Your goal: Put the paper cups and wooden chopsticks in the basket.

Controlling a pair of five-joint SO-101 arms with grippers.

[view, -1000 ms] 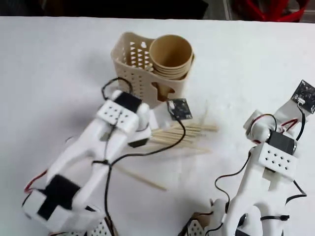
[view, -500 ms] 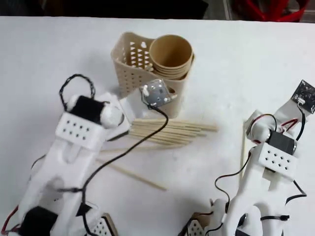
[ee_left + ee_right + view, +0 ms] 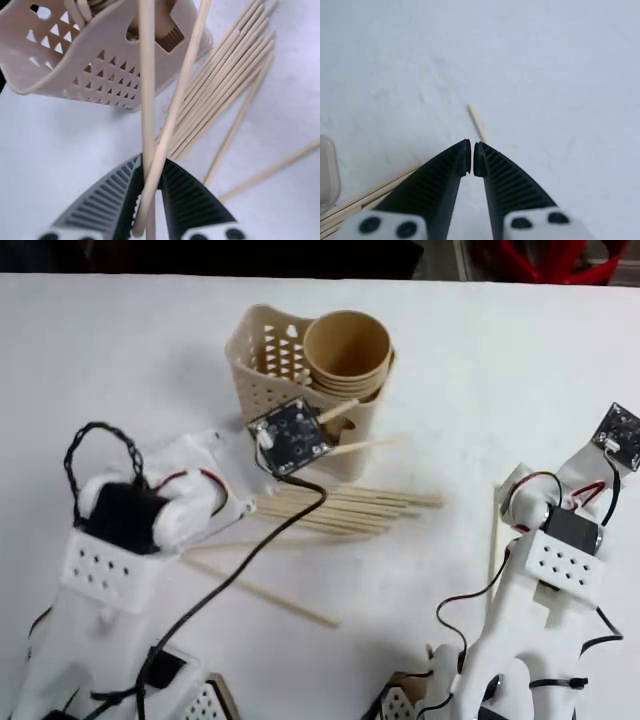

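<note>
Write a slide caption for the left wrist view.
Left gripper shut on two chopsticks near the basket; a bundle lies on the table.

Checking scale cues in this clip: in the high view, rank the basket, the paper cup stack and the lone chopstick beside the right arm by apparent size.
1. basket
2. paper cup stack, standing inside it
3. lone chopstick: long but very thin, least area

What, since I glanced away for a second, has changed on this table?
The left gripper, shut on two chopsticks, lifted them from the pile toward the basket as its arm drew back. The right gripper, basket, cups and pile stayed put.
</note>
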